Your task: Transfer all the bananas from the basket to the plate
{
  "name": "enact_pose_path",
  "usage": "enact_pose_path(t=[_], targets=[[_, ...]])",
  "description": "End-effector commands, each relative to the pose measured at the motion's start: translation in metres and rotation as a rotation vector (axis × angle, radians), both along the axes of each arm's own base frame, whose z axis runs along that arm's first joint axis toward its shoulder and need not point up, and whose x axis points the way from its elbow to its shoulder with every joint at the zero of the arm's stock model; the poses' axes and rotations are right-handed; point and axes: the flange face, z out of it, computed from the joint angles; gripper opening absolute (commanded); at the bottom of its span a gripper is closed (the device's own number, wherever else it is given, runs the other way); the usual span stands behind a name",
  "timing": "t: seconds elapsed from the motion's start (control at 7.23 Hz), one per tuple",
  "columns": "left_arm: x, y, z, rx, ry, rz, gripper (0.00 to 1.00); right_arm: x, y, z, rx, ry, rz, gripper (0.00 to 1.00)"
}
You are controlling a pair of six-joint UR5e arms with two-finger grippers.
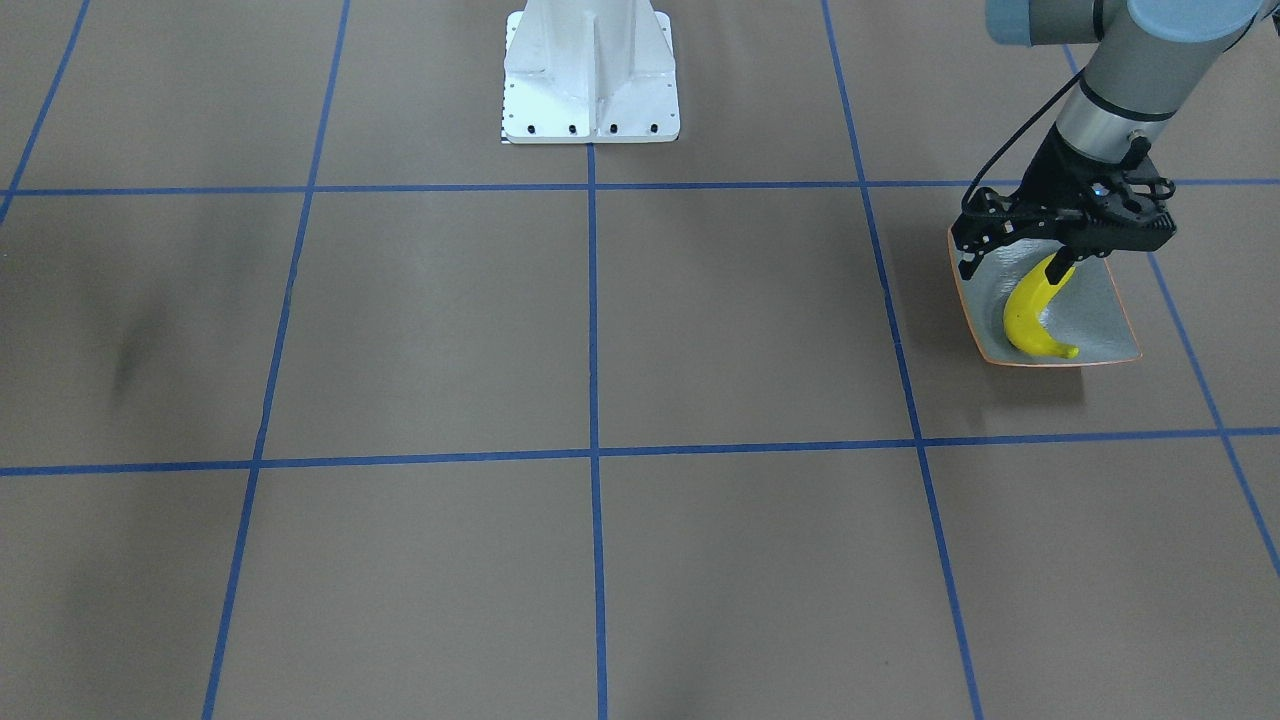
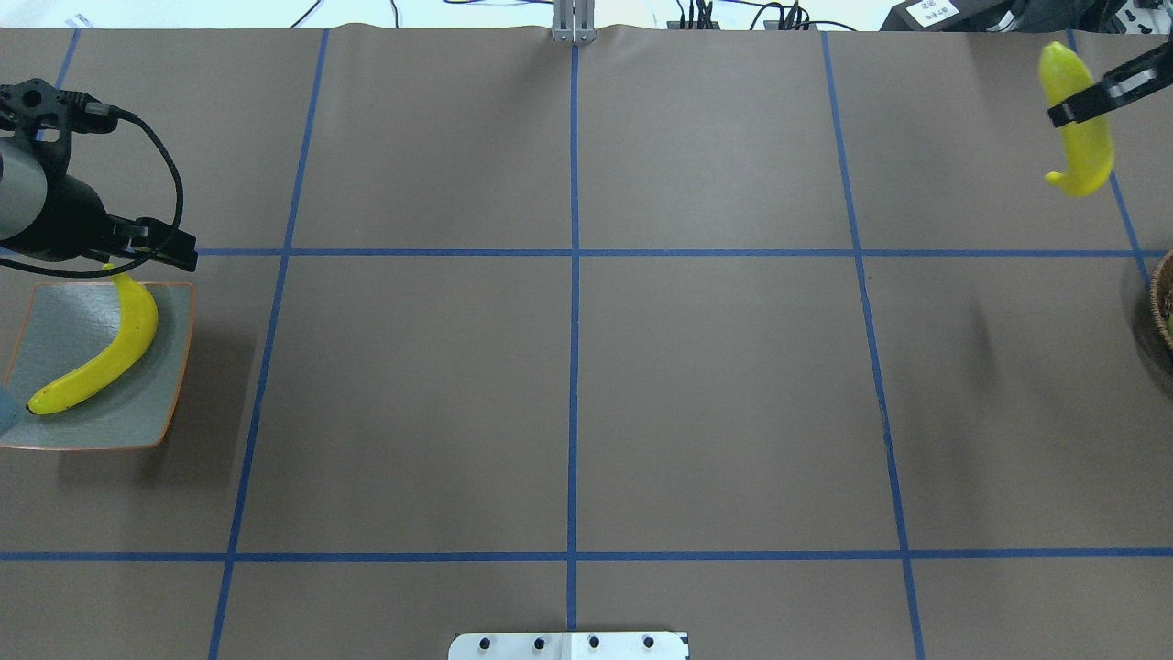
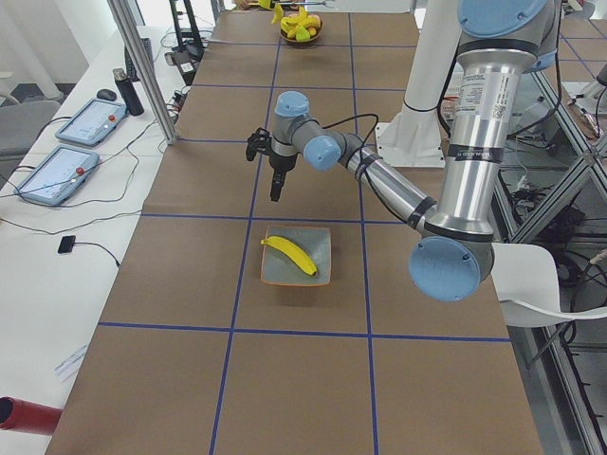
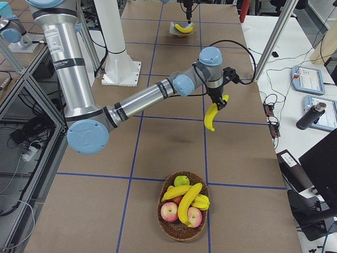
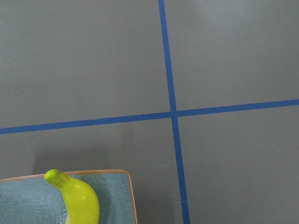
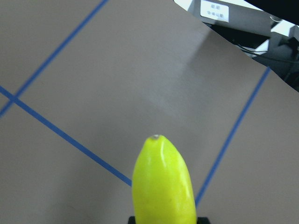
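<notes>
Left jaws: spread apart with nothing between them. The left gripper (image 3: 275,192) hangs over the far rim of the plate (image 2: 160,403) and is clear of the fruit below.
Right jaws: pinched on the upper part of one banana (image 2: 1081,137). The fruit hangs stem end down beneath the right gripper (image 4: 217,103), lifted off the tabletop.
Held banana, place: over the tabletop's right half, near the far long edge and well apart from the basket (image 4: 181,233).
Plate, place: in the tabletop's left half, about midway between its long edges.
Bananas on the plate: one (image 2: 101,362). It lies flat on a diagonal, with one end towards the plate's near left corner and the other by the far rim.
Bananas in the basket: two can be made out (image 4: 188,203), crossed over each other. Whether more lie under them cannot be told.
Bananas counted in all: four, of which one is on the plate, one is in the right gripper and two are in the basket.
Apples in the basket: three, two red (image 4: 169,212) and one green (image 4: 181,181).
Basket, place: near the tabletop's right end.
Plates: one.
Baskets: one.
</notes>
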Motion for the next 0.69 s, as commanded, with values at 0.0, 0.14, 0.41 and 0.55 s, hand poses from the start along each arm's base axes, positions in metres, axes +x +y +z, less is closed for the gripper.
enact_pose_path(t=[0.0, 0.14, 0.41, 0.55], targets=[[0.01, -0.01, -0.022, -0.008, 0.036, -0.033, 1.0, -0.126, 0.011, -0.124, -0.096, -0.148, 0.092, 0.0], [0.021, -0.024, -0.052, -0.021, 0.08, -0.075, 1.0, -0.162, 0.02, -0.154, -0.12, -0.181, 0.128, 0.0], [0.051, -0.039, -0.126, -0.028, 0.196, -0.13, 1.0, -0.212, 0.035, -0.206, -0.181, -0.252, 0.2, 0.0], [0.053, -0.04, -0.159, -0.044, 0.263, -0.173, 1.0, -0.23, 0.046, -0.227, -0.203, -0.289, 0.223, 0.0]])
